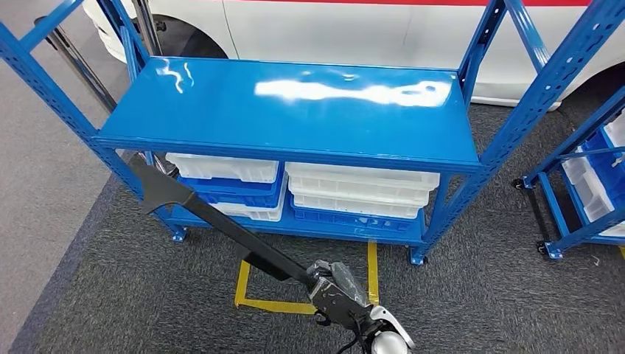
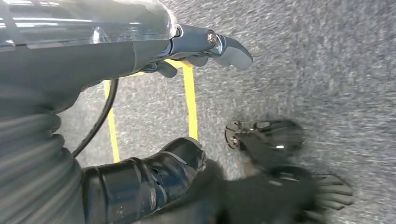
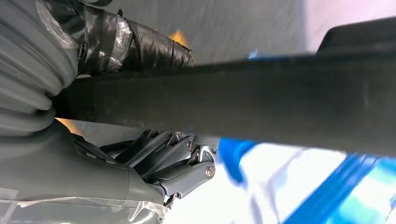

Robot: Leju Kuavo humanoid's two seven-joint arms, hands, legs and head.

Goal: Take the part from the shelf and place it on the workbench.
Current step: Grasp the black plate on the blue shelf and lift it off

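The right hand [image 1: 337,289] has its fingers closed around one end of the long black plastic part [image 1: 214,217], which slants up toward the blue metal shelf [image 1: 295,103]. The left hand [image 2: 205,44] hangs above the grey carpet floor [image 2: 303,70], fingers slightly curled and holding nothing.

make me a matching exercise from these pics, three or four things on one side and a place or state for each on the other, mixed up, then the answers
Things:
1. long black part
2. white and blue bins
3. yellow tape lines
4. shelf top

Places or states:
A. stuck to the grey carpet in front of the shelf
B. bare, glossy blue, catching light
C. stacked on the lower shelf level
D. held at one end by the right hand, slanting up toward the shelf

Pairs: 1-D, 2-C, 3-A, 4-B
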